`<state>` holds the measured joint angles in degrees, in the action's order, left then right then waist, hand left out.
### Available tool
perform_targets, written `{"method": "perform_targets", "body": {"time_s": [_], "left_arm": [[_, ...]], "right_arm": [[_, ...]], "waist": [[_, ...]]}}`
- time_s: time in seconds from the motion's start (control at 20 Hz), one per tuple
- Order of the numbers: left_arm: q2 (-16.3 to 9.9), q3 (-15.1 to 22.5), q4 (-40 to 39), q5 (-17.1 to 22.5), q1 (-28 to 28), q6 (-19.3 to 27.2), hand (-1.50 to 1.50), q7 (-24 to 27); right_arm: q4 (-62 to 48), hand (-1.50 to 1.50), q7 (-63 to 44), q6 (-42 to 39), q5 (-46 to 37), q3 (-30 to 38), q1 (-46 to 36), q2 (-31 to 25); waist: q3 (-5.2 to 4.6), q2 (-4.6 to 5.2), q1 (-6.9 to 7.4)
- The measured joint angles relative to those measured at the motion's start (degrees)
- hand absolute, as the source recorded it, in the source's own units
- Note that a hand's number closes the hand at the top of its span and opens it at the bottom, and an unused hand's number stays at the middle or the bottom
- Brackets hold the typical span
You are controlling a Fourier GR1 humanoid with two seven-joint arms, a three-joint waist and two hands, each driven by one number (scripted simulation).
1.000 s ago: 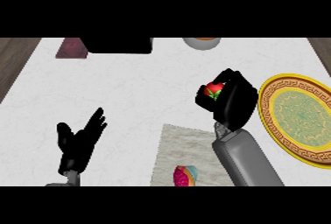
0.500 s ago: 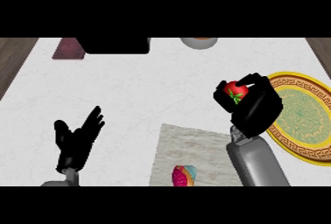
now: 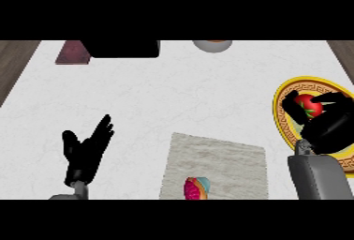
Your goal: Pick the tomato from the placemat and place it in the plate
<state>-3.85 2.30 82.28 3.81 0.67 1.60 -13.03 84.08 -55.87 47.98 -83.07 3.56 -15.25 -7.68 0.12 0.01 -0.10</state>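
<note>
The red tomato (image 3: 306, 105) with a green stalk end is held over the gold-rimmed plate (image 3: 285, 101) at the right edge of the head view. My right hand (image 3: 330, 126) is curled round it from the near side. Whether the tomato touches the plate I cannot tell. The grey placemat (image 3: 220, 161) lies at the lower middle, left of my right forearm. My left hand (image 3: 84, 152) rests open at the lower left, fingers up, well away from the mat.
A small pink and yellow object (image 3: 194, 188) sits at the placemat's near edge. Along the far side stand a dark box (image 3: 124, 48), a maroon block (image 3: 74, 52) and a grey bowl (image 3: 211, 45). Wooden floor shows past the counter's left corner.
My right hand has carried the tomato to the right, from beside the plate's left rim to over the plate. The left hand has stayed still.
</note>
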Motion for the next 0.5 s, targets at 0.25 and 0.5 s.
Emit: {"method": "perform_targets", "body": {"time_s": [0.25, 0.5], "left_arm": [[-0.4, -0.3, 0.1, 0.2, 0.3, -0.7, 0.0, 0.3], [-0.3, -0.5, 0.0, 0.1, -0.3, -0.6, 0.0, -0.5]], "right_arm": [[-8.9, 1.5, 7.4, 6.0, 12.9, 5.1, -1.4, -7.7], [-17.3, 1.5, 17.4, 10.9, 26.7, 7.3, -2.2, -14.0]], "waist": [[0.0, 0.09, 0.37], [-0.01, 0.12, 0.46]]}}
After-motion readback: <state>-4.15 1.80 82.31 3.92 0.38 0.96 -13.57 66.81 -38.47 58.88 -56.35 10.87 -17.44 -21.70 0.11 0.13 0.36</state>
